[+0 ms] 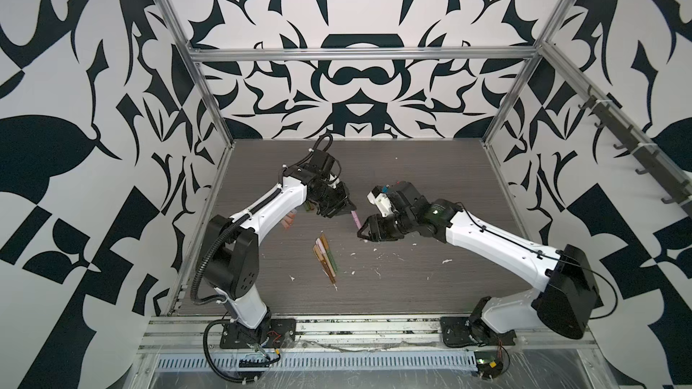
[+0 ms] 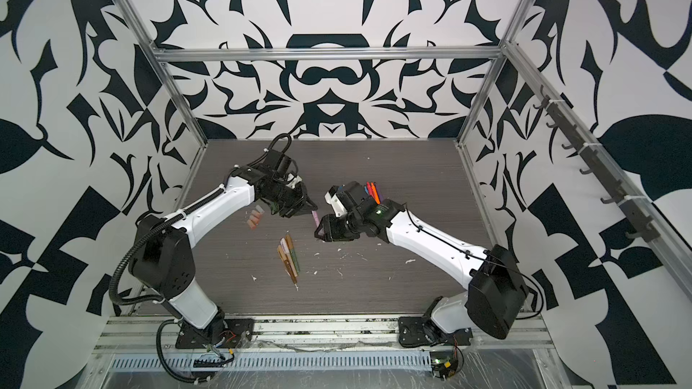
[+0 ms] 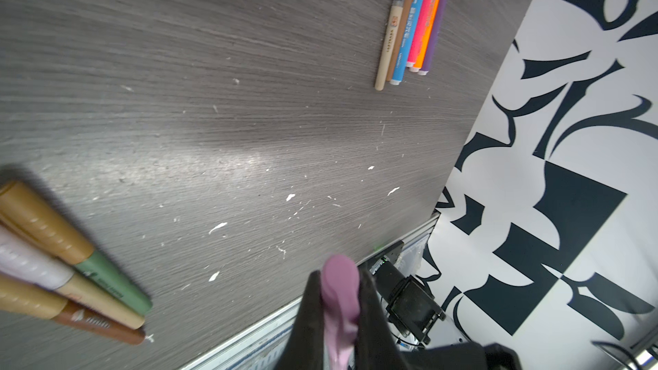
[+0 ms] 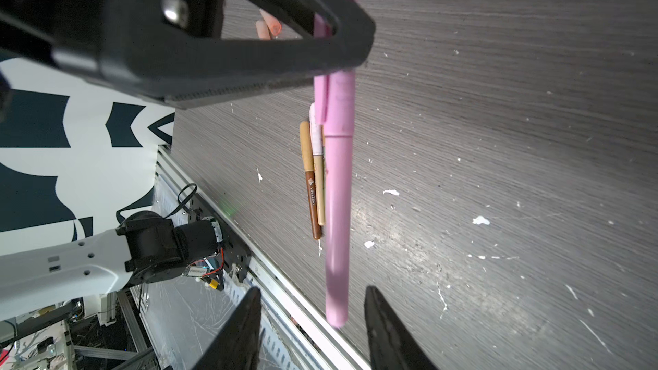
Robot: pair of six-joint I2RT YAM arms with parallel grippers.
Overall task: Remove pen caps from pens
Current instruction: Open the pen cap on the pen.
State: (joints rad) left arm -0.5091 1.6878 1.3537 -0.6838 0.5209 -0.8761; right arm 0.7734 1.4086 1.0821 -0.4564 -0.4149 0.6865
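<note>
Left gripper (image 1: pixel 350 209): jaws closed tight on the pink pen (image 1: pixel 356 220), gripping it at the cap end. The pink cap (image 4: pixel 338 101) is on the barrel, and its clip shows in the right wrist view. The pen is held clear of the table (image 1: pixel 430 181), with the barrel pointing out from the left gripper toward the right gripper (image 1: pixel 361 232).

Right gripper: jaws parted, one finger (image 4: pixel 245 329) on either side of the barrel's free end. A gap shows on both sides, and I can see no contact with the pen.

Other items: loose caps (image 1: pixel 288 221), salmon and pale pink, lie behind the left gripper beside its forearm. A bundle of capped pens (image 1: pixel 325 258) lies on the table on the left gripper's side, nearer the arm bases than either gripper.

View differences:
- Only the left wrist view shows the row of bright pens (image 3: pixel 413 23) plainly: tan, brown, blue, pink-red, orange and purple, side by side.
- A top view catches only a sliver of that row, past the right gripper's wrist.
- Only the right wrist view shows the gap between fingers and barrel.
- White flecks (image 1: pixel 446 261) dot the table on the right gripper's side.
</note>
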